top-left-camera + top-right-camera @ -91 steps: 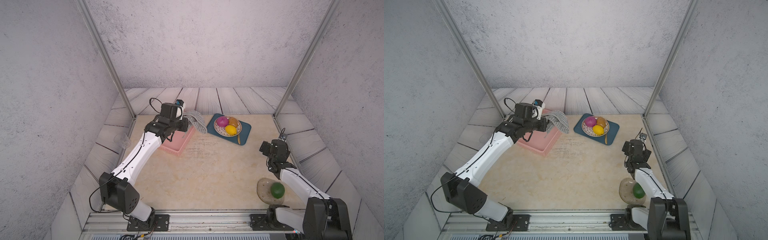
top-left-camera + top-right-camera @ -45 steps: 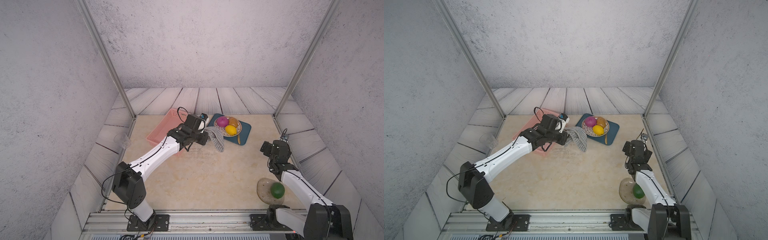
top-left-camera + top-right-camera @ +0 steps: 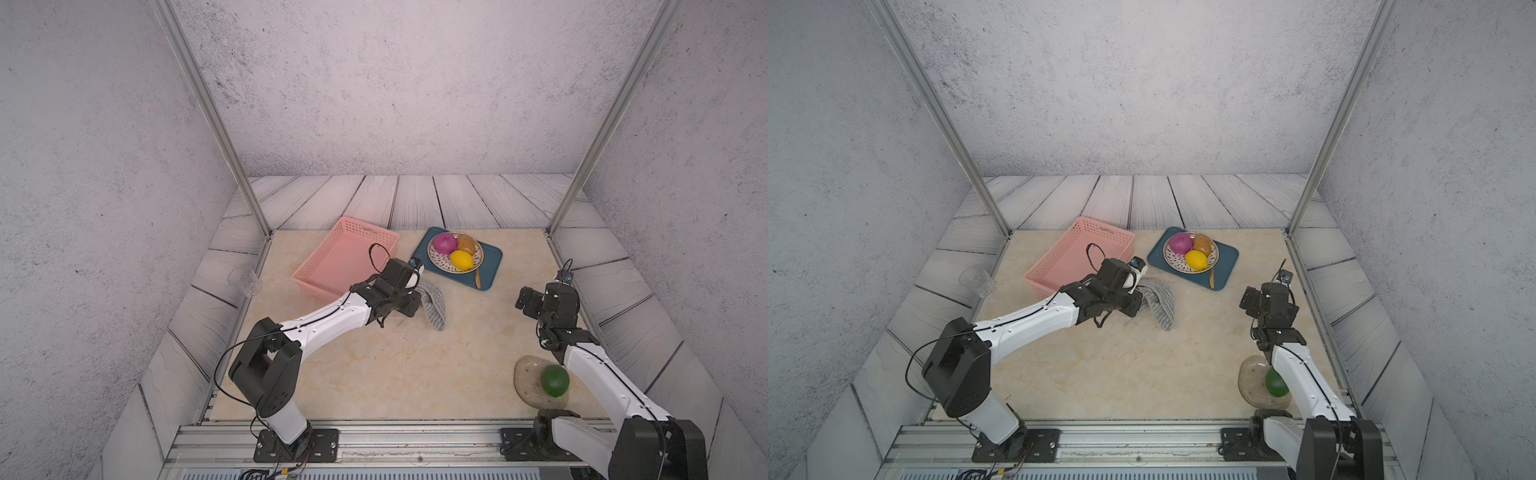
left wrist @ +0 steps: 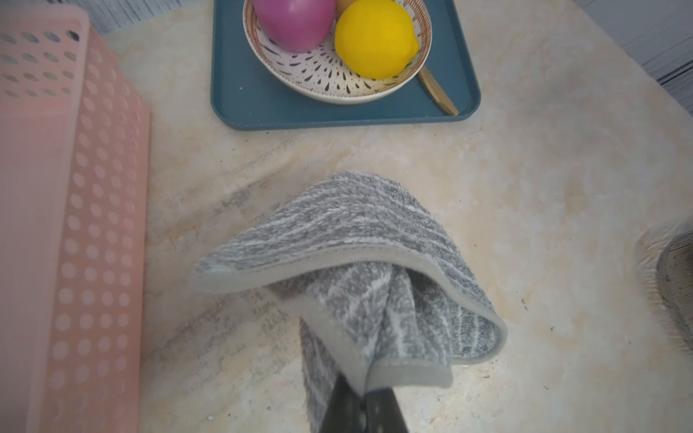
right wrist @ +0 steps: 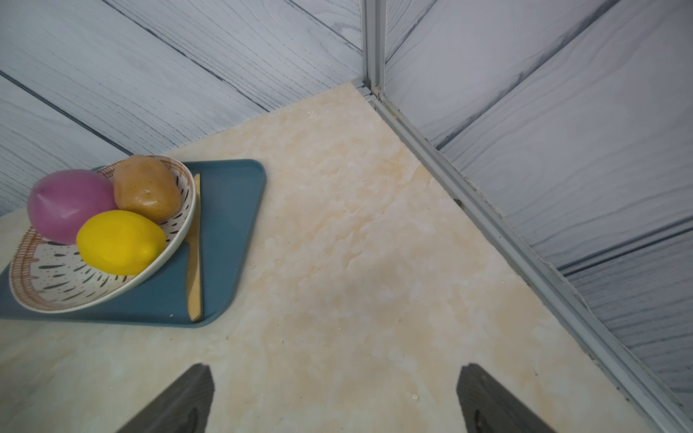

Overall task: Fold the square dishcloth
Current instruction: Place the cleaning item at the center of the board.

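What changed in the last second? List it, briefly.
The left pincer, shut on the dishcloth throughout, carried it from over the pink basket out over the table, near the blue tray. The right pincer stayed open and shifted slightly; basket, tray unmoved.

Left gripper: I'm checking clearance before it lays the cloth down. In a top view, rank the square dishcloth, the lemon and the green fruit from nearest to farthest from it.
1. square dishcloth: pinched in the left gripper itself.
2. lemon: in the bowl on the tray, farther back.
3. green fruit: in the clear bowl, front right.
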